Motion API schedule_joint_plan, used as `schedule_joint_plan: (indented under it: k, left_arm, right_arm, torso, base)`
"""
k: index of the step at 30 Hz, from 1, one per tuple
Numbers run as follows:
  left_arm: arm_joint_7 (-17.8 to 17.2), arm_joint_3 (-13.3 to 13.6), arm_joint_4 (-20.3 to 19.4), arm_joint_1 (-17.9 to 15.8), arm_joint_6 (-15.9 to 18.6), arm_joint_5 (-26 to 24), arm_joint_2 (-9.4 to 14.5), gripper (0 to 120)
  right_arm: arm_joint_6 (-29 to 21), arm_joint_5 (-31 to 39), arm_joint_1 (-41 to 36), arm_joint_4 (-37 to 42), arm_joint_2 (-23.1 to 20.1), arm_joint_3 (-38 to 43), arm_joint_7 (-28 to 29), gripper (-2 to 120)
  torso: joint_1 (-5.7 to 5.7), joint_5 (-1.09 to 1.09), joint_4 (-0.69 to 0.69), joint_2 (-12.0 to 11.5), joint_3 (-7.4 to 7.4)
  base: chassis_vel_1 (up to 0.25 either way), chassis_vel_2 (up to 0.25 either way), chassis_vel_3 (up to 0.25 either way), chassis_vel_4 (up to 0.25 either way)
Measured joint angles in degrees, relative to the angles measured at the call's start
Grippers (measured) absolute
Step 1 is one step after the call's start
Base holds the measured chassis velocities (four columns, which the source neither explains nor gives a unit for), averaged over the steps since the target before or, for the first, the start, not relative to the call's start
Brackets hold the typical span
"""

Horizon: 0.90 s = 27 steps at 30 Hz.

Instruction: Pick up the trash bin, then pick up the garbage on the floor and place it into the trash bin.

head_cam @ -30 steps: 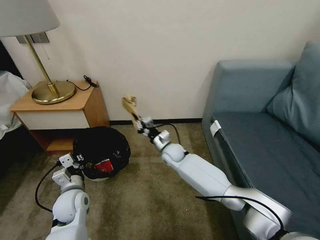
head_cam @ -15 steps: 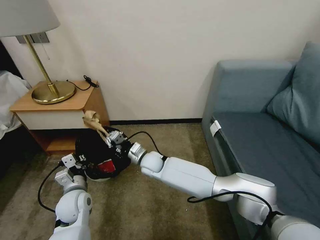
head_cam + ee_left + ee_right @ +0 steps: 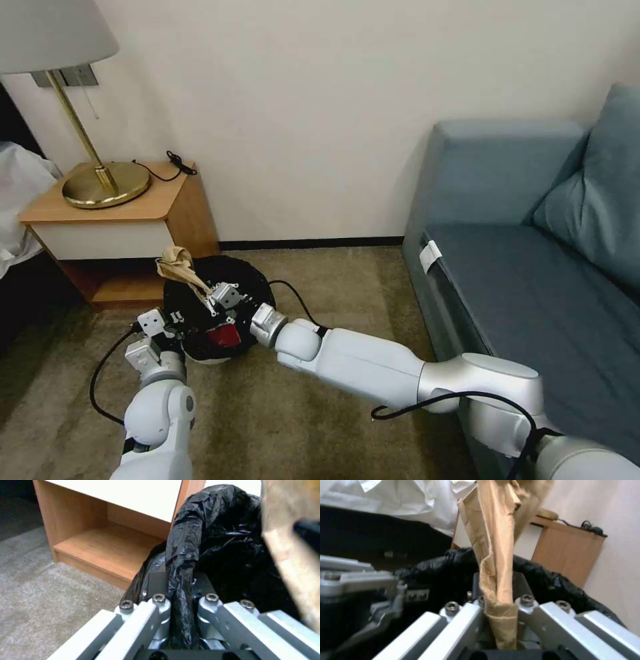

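The trash bin (image 3: pixel 248 288), white with a crinkly black bag over its rim, is held off the carpet beside the nightstand. My left gripper (image 3: pixel 175 323) is shut on its left rim; the left wrist view shows the fingers clamped on the black bag fold (image 3: pixel 180 587). My right gripper (image 3: pixel 208 298) hovers over the bin's mouth, shut on a piece of garbage, a crumpled tan paper (image 3: pixel 175 263) that sticks up and left above the rim. The right wrist view shows the tan paper (image 3: pixel 495 550) pinched between the fingers, the black bag (image 3: pixel 553 582) below. A red cup (image 3: pixel 225 335) lies inside the bin.
A wooden nightstand (image 3: pixel 120 213) with a brass lamp (image 3: pixel 103 180) stands just behind the bin. A blue-grey sofa (image 3: pixel 533 267) fills the right side. White bedding (image 3: pixel 17 193) shows at the far left. Open carpet (image 3: pixel 280 413) lies in front.
My right arm swung left from mid-air near the wall and lowered the tan paper to the bin's mouth. The bin and left gripper shifted slightly right.
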Motion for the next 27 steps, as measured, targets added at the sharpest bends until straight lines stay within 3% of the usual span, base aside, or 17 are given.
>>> schedule_joint_plan:
  k: [12,17,20,25,27]
  left_arm:
    - [-0.12,-0.47,-0.49,-0.23,0.03,-0.42,0.14,5]
    - [-0.12,-0.52,-0.79,-0.07,0.78,-1.05,0.27,5]
    - [-0.07,-0.51,-0.79,-0.10,0.82,-1.07,0.33,5]
    - [0.60,-0.91,-0.07,-0.33,0.76,-1.08,0.66,5]
    - [0.87,-1.13,0.03,-0.29,0.67,-1.08,0.74,5]
  right_arm:
    - [-0.13,-0.59,-1.30,0.21,-0.84,0.43,0.28,45]
    - [-0.13,-0.60,-1.41,0.47,-0.91,1.22,0.27,69]
    - [-0.13,-0.60,-1.37,0.62,-0.94,1.41,0.27,74]
    - [-0.14,-0.40,-0.77,1.98,-1.46,2.65,0.40,96]
    - [-0.29,-0.24,-0.35,2.76,-1.83,3.24,0.50,99]
  torso:
    - [0.00,0.00,-0.01,0.00,0.00]
    - [0.00,0.00,-0.01,0.00,0.00]
    - [0.00,0.00,-0.01,0.00,0.00]
    - [0.00,0.00,-0.01,0.00,0.00]
    - [0.00,0.00,-0.01,0.00,0.00]
  base:
    - [0.000,0.000,0.000,0.000]
    - [0.000,0.000,0.000,0.000]
    - [0.000,0.000,0.000,0.000]
    - [0.000,0.000,0.000,0.000]
    - [0.000,0.000,0.000,0.000]
